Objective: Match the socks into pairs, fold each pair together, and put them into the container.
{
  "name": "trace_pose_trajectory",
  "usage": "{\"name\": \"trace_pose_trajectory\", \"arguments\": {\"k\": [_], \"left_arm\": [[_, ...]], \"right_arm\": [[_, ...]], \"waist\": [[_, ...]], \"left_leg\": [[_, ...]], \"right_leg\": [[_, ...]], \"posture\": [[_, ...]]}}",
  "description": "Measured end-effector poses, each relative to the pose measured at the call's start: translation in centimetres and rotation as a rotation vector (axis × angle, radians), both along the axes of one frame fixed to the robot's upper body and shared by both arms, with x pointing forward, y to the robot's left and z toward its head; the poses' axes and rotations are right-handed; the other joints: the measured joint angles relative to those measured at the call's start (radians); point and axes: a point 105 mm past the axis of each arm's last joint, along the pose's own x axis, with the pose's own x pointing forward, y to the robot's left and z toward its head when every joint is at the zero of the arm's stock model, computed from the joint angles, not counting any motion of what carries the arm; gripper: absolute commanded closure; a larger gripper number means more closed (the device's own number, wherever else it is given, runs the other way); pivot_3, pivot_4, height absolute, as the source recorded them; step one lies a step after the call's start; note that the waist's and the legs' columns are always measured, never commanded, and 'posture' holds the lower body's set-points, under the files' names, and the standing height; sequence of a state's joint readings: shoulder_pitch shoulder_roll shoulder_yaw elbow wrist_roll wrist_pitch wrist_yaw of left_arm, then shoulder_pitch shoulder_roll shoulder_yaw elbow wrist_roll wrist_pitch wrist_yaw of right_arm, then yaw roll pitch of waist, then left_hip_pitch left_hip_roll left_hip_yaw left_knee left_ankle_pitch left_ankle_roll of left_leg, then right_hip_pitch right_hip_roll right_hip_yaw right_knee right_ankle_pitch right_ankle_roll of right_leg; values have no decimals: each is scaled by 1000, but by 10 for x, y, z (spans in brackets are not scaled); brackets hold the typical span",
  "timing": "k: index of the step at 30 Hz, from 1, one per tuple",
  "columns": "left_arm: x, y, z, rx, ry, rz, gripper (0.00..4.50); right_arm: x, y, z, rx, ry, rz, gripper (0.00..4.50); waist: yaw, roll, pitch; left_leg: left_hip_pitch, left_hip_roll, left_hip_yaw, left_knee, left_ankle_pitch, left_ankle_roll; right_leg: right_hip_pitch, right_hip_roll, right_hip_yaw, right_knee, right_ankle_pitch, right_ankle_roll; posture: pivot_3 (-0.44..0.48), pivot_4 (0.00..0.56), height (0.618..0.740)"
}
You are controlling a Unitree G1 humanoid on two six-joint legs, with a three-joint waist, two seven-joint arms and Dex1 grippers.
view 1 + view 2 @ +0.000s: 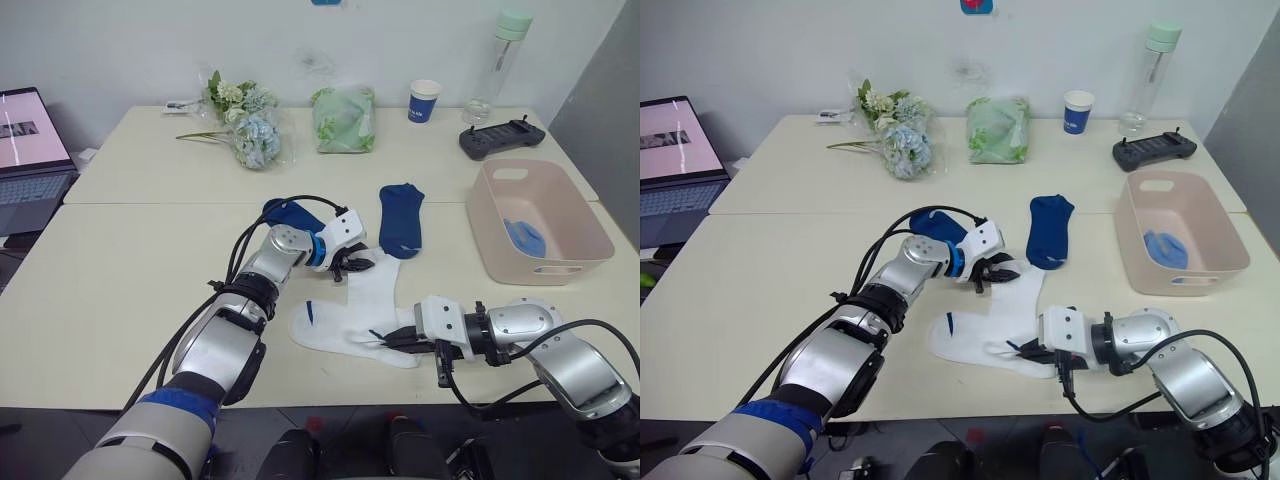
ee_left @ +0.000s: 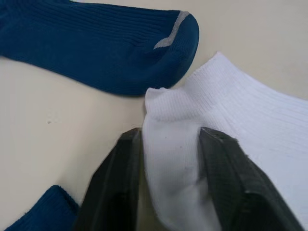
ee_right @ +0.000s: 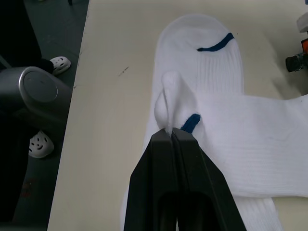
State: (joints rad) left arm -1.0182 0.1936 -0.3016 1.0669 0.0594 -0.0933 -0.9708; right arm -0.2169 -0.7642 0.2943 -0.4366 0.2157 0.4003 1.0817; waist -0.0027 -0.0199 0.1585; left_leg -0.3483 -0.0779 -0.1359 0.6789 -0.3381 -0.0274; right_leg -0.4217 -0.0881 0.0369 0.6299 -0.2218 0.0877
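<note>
Two white socks [image 1: 355, 310] overlapped — left gripper [image 2: 168, 183] jaws astride one end, right gripper [image 3: 172, 137] jaws pinching a fold

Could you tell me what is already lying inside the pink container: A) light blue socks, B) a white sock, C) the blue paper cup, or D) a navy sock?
A: a light blue bundle lies on the floor of the pink container.

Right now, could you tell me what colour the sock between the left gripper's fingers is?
White sock, seen best in the left wrist view.
</note>
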Motion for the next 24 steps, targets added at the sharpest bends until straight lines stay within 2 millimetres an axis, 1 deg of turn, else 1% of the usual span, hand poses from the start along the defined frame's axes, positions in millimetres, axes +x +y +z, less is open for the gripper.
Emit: {"name": "trace_pose_trajectory", "arguments": {"k": [2,3,7,12,15,16,19,22,24], "left_arm": [[1,2,1,-6,0,8,4365],[2,3,1,-10,-1,12,4463],[4,7,3,-20,-5,31,4463],[8,19,6,-31,-7,69,4463],[10,26,11,-69,16,94,4463],[11,27,14,-88,22,102,4463],[16,31,38,-193,8,132,4463],[16,44,62,-265,-25,164,4463],[12,52,66,-295,-15,185,4463]], "right_arm": [[0,0,0,1,0,-2,4500],[0,0,1,2,-1,-2,4500],[3,1,3,5,-14,-6,4500],[6,4,8,12,-30,-5,4500],[6,4,8,13,-29,-6,4500],[7,4,8,13,-29,-6,4500],[11,0,10,13,-33,-27,4500],[21,-8,18,22,-61,-69,4500],[28,-13,25,31,-84,-94,4500]], "waist": [[0,0,0],[0,0,0],[0,0,0],[0,0,0],[0,0,0],[0,0,0],[-1,0,0],[-6,0,0],[-7,0,0]], "left_leg": [[0,0,0,0,0,0],[0,0,0,0,0,0],[0,0,0,0,0,0],[-1,0,0,0,0,0],[-1,0,0,0,0,0],[-1,0,0,0,0,0],[-1,0,0,0,0,0],[-1,1,0,0,0,0],[-1,1,0,0,0,0]], "right_leg": [[0,0,0,0,0,0],[0,0,0,0,0,0],[-1,0,0,0,0,0],[-1,0,0,0,0,0],[-1,0,0,0,0,0],[-1,0,0,0,0,0],[-2,0,0,0,0,0],[-2,0,1,1,0,0],[-2,0,1,1,0,0]], "posture": [[0,150,740],[0,150,740],[0,150,740],[0,150,740],[0,150,740],[0,150,740],[0,150,740],[0,150,740],[0,150,740]]}}
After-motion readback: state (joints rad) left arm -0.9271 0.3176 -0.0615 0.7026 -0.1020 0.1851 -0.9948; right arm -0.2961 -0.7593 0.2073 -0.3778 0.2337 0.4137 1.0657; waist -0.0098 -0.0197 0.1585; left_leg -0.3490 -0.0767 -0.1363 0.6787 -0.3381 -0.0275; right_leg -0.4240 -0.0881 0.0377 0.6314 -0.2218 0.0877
